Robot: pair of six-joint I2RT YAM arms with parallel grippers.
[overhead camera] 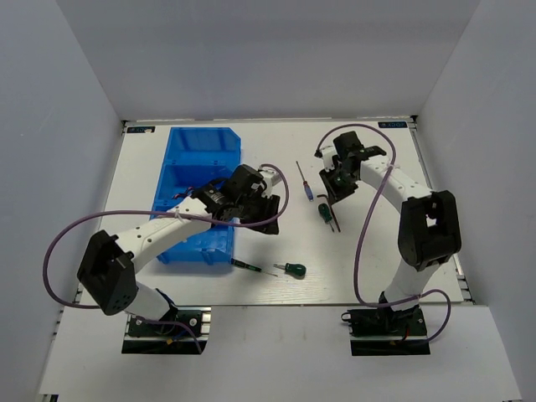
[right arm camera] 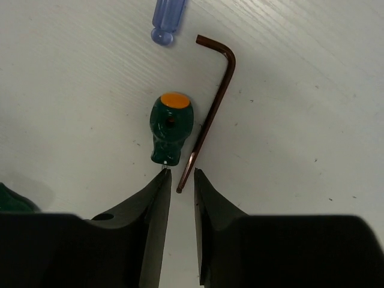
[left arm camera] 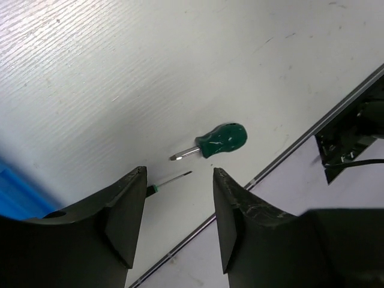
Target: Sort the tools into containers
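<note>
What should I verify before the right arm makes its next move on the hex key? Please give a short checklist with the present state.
1. Right pincer open: ok, a narrow gap shows.
2. Hex key lined up: ok, its straight end lies between the fingertips.
3. Hex key gripped: not ok; the gap looks wider than the key, which seems to lie on the table.
4. Green screwdriver clear of the fingers: cannot tell; its blade end sits right at one fingertip.
5. Left pincer empty: ok, open, holding nothing.
6. Blue bins reachable: cannot tell; the left arm covers part of them.
</note>
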